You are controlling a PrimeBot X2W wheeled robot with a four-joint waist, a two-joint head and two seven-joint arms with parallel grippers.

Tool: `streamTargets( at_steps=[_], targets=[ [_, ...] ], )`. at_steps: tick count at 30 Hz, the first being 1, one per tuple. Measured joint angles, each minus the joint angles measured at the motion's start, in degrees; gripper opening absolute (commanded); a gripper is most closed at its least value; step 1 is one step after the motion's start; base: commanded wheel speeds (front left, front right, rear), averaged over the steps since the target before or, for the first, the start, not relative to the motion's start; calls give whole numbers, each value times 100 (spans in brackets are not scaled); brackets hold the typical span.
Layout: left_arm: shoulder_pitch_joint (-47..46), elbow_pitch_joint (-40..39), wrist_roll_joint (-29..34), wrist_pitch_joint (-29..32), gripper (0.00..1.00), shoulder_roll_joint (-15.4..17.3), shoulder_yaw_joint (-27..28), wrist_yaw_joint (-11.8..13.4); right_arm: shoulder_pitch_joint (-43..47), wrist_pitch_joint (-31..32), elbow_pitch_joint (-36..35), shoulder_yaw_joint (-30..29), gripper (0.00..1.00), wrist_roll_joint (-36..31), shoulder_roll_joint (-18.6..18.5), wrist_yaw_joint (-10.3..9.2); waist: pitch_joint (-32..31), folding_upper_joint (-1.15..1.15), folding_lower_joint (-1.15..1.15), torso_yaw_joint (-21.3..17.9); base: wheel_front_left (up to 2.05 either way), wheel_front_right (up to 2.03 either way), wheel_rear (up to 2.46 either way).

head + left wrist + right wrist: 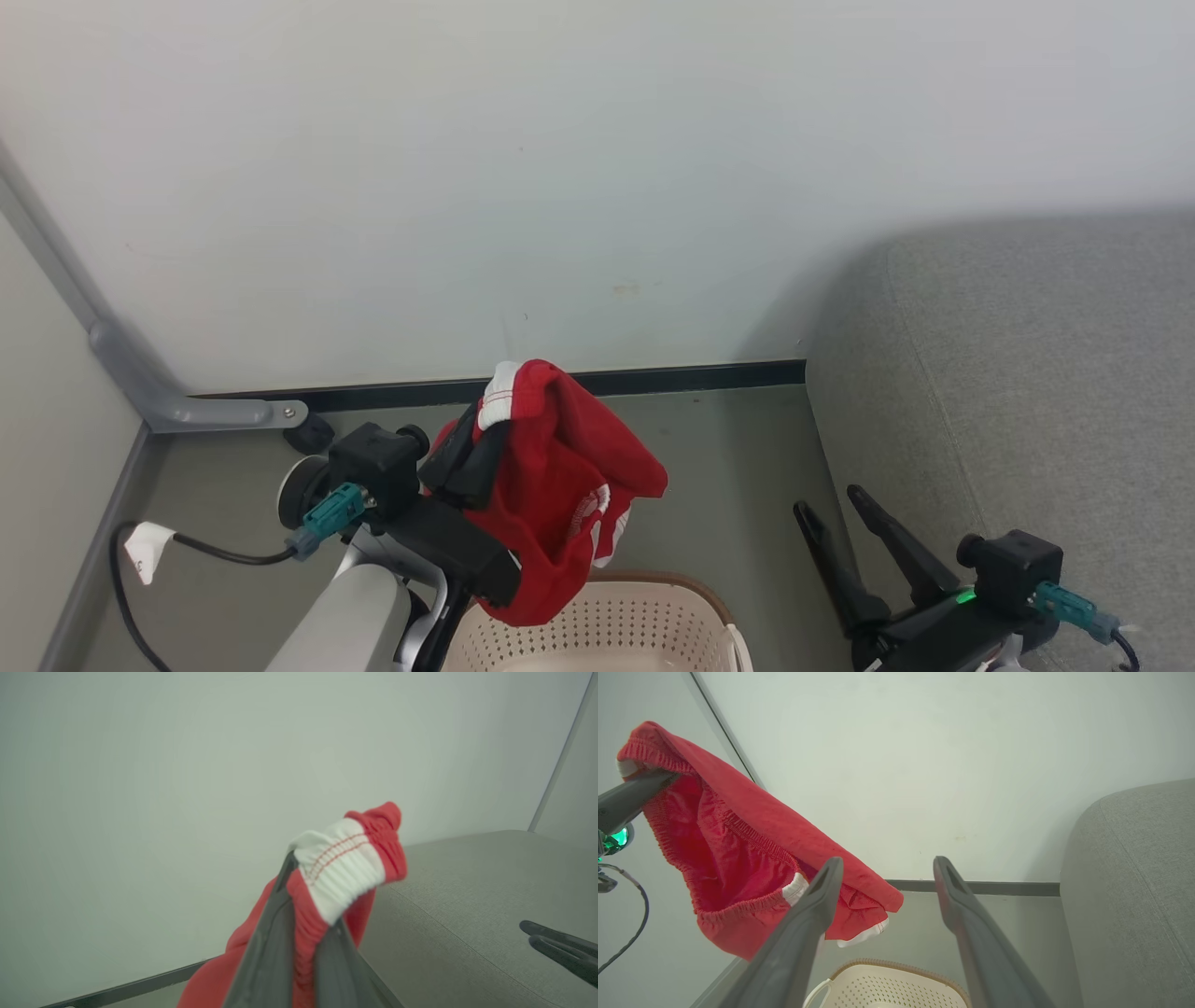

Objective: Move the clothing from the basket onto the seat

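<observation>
So the left end effector [478,446] has its two dark fingers pinched together on the clothing [560,485], one red garment. The bite is right at the elastic waistband, where the white band with red stitching sits. In the left wrist view that band bunches up just past the fingertips, and red fabric is squeezed between the two fingers. The rest of the garment hangs off the fingers to their right and below them, loose and folded over, with a bit of white print on the lower part.

The basket [644,616] is right underneath the hanging garment, cream with little holes and a brown rim. In the head view the lowest fold of red overlaps the basket's rim, but I can't tell if it actually touches. The inside of the basket is cut off by the frame edge.

The right end effector [828,501] sits low with its fingers spread wide and nothing between them. The seat [1046,373], the big grey sofa one, is just beside it on its right, and the basket is on its left. In the right wrist view the red garment hangs up and to the left of its fingers, well apart from the seat. Behind it all there's a plain pale wall [560,187] with a dark baseboard [691,376] along the floor [728,467].
</observation>
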Motion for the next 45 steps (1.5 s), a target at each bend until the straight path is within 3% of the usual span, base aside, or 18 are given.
streamTargets(
  at_steps=[23,45],
  targets=[
    [113,-730,57,385,0,-83,-814,-1,-1526,3,357,2272,100,-390,-572,0,4,0,0,339,0,0,0],
    [-57,-1162,47,670,0,-185,-1452,-1,-2564,3,1278,3854,100,41,-509,0,176,0,0,800,0,0,0]
  ],
)
